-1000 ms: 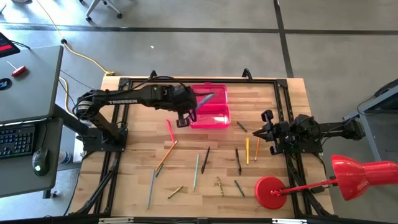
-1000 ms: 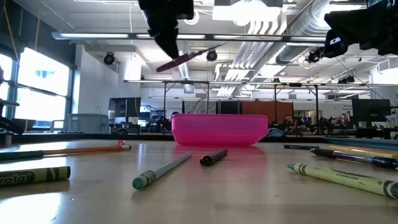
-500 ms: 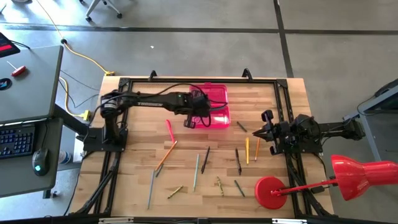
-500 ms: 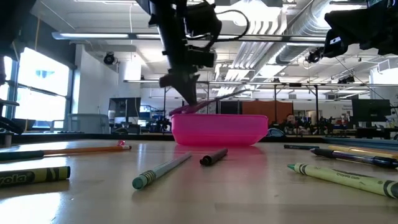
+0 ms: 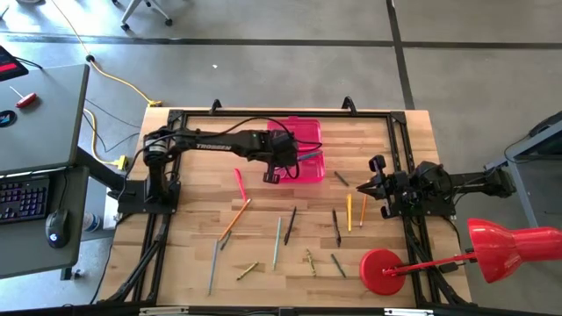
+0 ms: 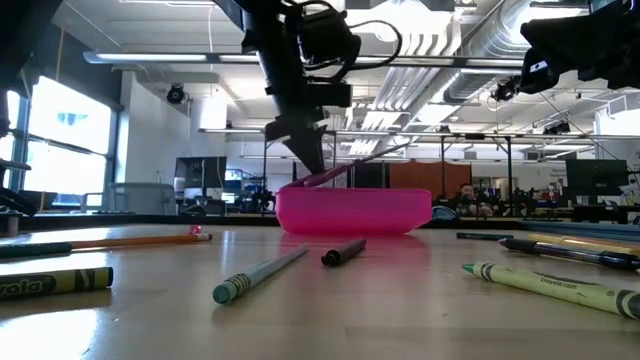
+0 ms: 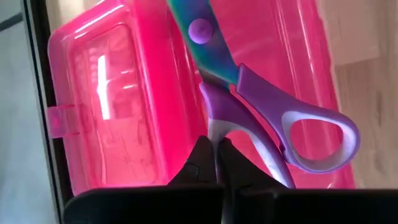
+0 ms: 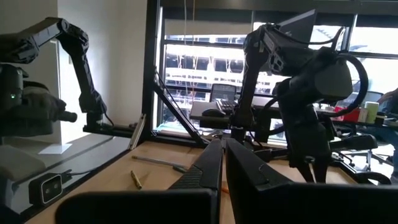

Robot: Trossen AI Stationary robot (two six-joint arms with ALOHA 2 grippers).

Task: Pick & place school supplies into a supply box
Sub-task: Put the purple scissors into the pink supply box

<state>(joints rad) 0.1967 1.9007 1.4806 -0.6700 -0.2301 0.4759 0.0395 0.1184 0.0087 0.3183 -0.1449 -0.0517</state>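
Note:
The supply box is a translucent pink case lying open on the table's far middle; it also shows in the low view and the left wrist view. My left gripper is over its left part, shut on the purple-handled scissors. In the low view the scissors slant, blade tip up, handle end at the box rim. Pencils and pens lie flat and scattered on the wood nearer me, such as a pink one and an orange one. My right gripper waits shut at the table's right. My left gripper pinches the scissors between its two fingers by one handle loop, where it meets the shank; the other loop stands free beside the fingers. The fingers come from above, slanting down. The scissors are tilted over the box; whether they touch its rim, I cannot tell.
A red lamp with a round base stands at the table's near right corner, its shade past the edge. A black frame runs around the table. More pens and crayons lie between the box and the near edge.
My left gripper has moved right from beside the box's left end to over the box and has come down. The scissors went with it, from high above the box to its rim, still slanted. My right arm has kept still.

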